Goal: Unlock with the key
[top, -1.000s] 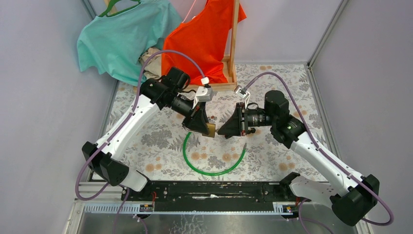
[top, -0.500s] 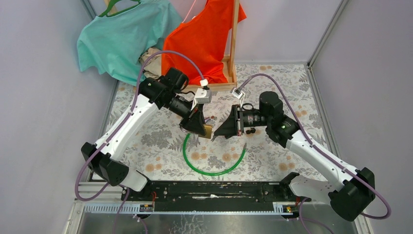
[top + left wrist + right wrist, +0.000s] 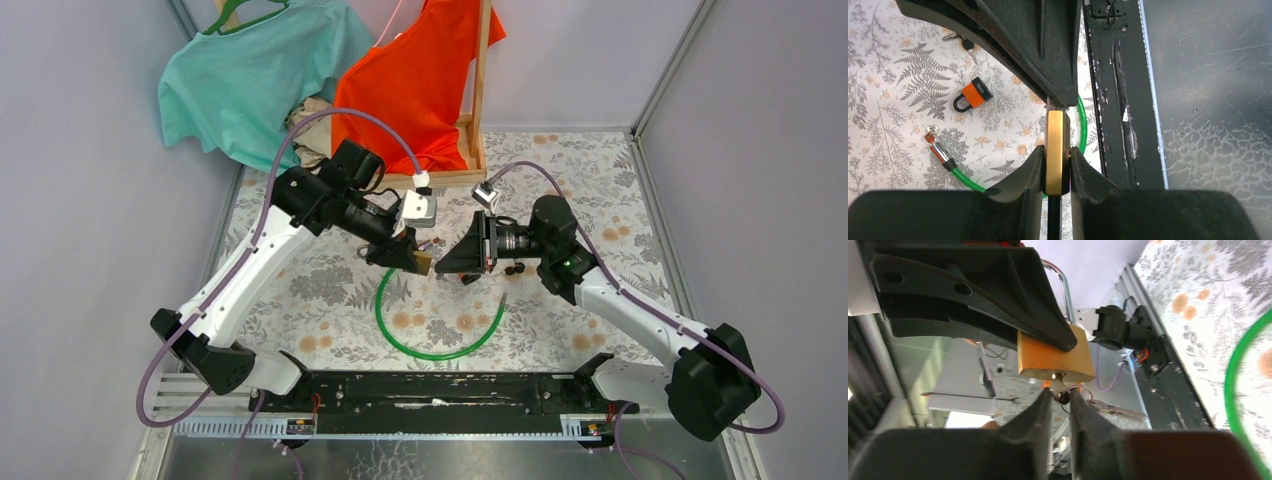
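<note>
My left gripper (image 3: 412,262) is shut on a brass padlock (image 3: 427,263) and holds it above the table; the left wrist view shows the padlock (image 3: 1057,150) edge-on between my fingers. My right gripper (image 3: 443,266) is opening around the key (image 3: 1060,388), whose tip sits in the keyhole at the padlock's (image 3: 1055,357) bottom. A key ring with a spare key (image 3: 1113,409) hangs from it. The padlock's steel shackle (image 3: 1062,282) shows behind my left finger.
A green cable loop (image 3: 440,325) lies on the floral table under the grippers. A small orange padlock (image 3: 973,94) and loose keys (image 3: 962,43) lie nearby. Teal and orange shirts hang on a wooden rack (image 3: 478,90) at the back.
Both grippers have drifted a little left. The right gripper has opened slightly around the key.
</note>
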